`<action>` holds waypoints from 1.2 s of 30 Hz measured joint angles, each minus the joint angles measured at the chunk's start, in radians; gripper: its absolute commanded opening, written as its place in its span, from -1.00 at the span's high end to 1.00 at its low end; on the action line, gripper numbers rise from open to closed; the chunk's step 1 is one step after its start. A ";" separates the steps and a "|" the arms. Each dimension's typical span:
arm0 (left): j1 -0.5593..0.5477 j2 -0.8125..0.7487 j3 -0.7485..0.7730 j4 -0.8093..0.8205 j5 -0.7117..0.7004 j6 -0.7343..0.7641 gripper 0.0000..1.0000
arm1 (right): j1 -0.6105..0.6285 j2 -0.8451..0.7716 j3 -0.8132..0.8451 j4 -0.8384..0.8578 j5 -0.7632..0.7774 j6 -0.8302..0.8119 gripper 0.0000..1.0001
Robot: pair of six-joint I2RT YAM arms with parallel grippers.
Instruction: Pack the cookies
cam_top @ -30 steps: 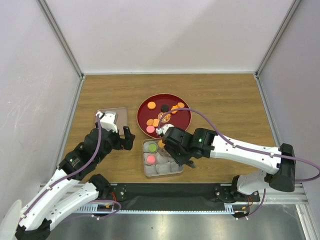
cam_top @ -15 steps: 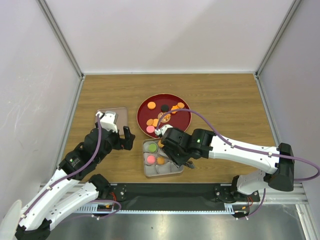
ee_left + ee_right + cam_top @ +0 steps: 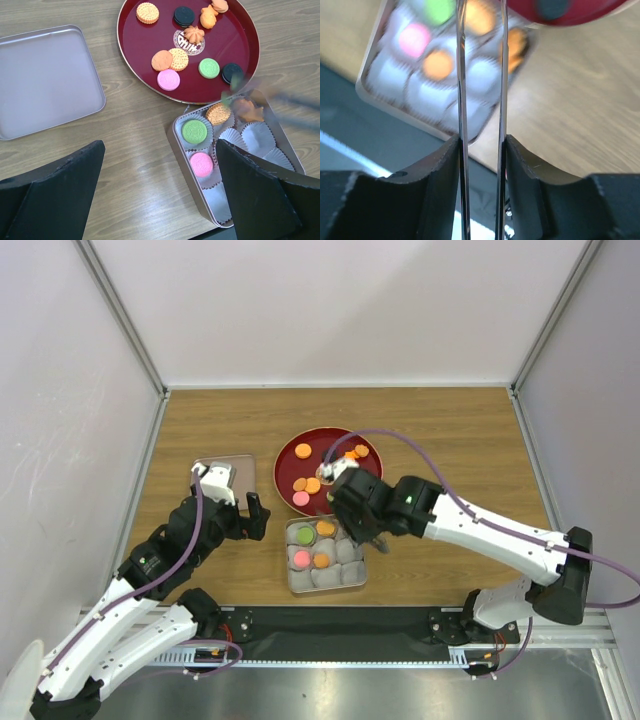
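**Between cookies, going for the next one on the plate**

I am holding my right gripper (image 3: pixel 480 20) over the far edge of the square tin (image 3: pixel 173 136), where it meets the red plate (image 3: pixel 145 47). Its two thin blades are standing a little apart, and I am seeing nothing between them along the length that shows. I am carrying nothing.

The cookies (image 3: pixel 168 79) are lying in two places. Most are loose on the plate: orange, pink, green, black and patterned ones. A few are sitting in the tin's paper cups (image 3: pixel 257 136), with a green one (image 3: pixel 303 534) and a pink one (image 3: pixel 301 559) along the left side and orange ones beside them. Several cups are showing bare.

I am reading this as the gap between one placement and the next pick, so the packing is well short of done. Next I am going to need to swing out over the plate, pick a cookie lying apart from its neighbours, and bring the blades down on either side of its rim before closing. The discs are flat and thin, so I am expecting them to slip if I pinch off-centre.

My left gripper (image 3: pixel 160 145) is hanging spread wide and empty above the table (image 3: pixel 125 165), between the lid (image 3: pixel 45 80) and the tin.
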 measured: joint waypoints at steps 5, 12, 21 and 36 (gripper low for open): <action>0.000 0.000 0.000 0.000 0.000 0.000 -0.99 | -0.130 0.032 0.032 0.027 0.039 -0.016 0.11; 0.000 0.000 0.000 0.000 0.000 0.000 -1.00 | -0.254 0.195 0.095 0.098 0.055 -0.064 0.04; 0.000 0.000 0.000 0.000 0.000 0.000 -0.99 | -0.304 0.349 0.160 0.145 0.048 -0.095 -0.07; 0.000 0.000 0.000 0.000 0.000 0.000 -1.00 | -0.357 0.393 0.164 0.195 -0.006 -0.109 -0.09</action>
